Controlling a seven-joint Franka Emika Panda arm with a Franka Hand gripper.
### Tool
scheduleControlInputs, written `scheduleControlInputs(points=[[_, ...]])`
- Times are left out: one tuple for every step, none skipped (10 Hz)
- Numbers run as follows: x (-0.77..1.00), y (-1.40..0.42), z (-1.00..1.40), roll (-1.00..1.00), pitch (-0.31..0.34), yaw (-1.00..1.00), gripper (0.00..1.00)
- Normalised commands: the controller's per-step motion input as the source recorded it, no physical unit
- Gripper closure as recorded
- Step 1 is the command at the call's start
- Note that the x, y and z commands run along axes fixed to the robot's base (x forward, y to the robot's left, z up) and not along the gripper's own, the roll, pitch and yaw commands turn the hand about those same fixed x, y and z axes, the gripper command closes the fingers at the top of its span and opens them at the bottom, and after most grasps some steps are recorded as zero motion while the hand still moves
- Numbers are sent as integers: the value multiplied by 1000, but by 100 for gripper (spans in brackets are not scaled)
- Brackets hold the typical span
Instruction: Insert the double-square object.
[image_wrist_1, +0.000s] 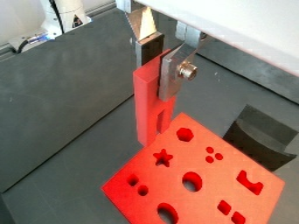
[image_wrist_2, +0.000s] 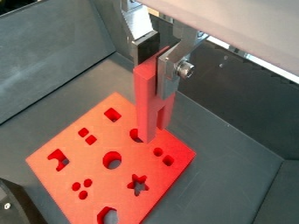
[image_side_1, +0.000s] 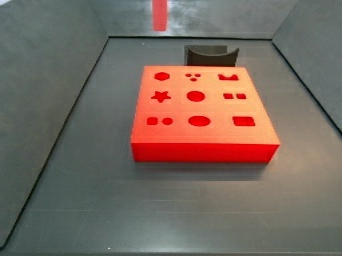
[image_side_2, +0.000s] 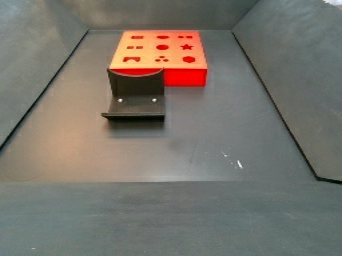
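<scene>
My pincer (image_wrist_2: 162, 66) is clamped on the long thin straight red peg (image_wrist_2: 151, 101), silver plate fingers (image_wrist_1: 176, 70) squeezing its upper end. Peg's long axis is vertical, hanging straight down from me, high above the big flat red block with shaped holes (image_side_1: 201, 120). In a side view only the peg tip (image_side_1: 159, 12) shows, at 12 o'clock beyond the block's far edge. The holes look empty. Dark grey curved piece (image_side_1: 209, 51) sits on the grey surface (image_side_1: 160, 200) just behind the block. My read: carry the peg over the double-square hole, then go down.
</scene>
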Motion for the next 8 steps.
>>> scheduleControlInputs(points=[[9,0,-266,0,0,0,100],[-6,46,-717,0,-114,0,100],[-117,83,-937,69,-149,0,100],[-157,23,-769,46,-141,0,100],[-171,0,-549,86,-80,0,100],[-180,-171,-423,134,-67,29,100],[0,-80,-151,41,-111,0,100],[309,0,0,0,-127,-551,100]])
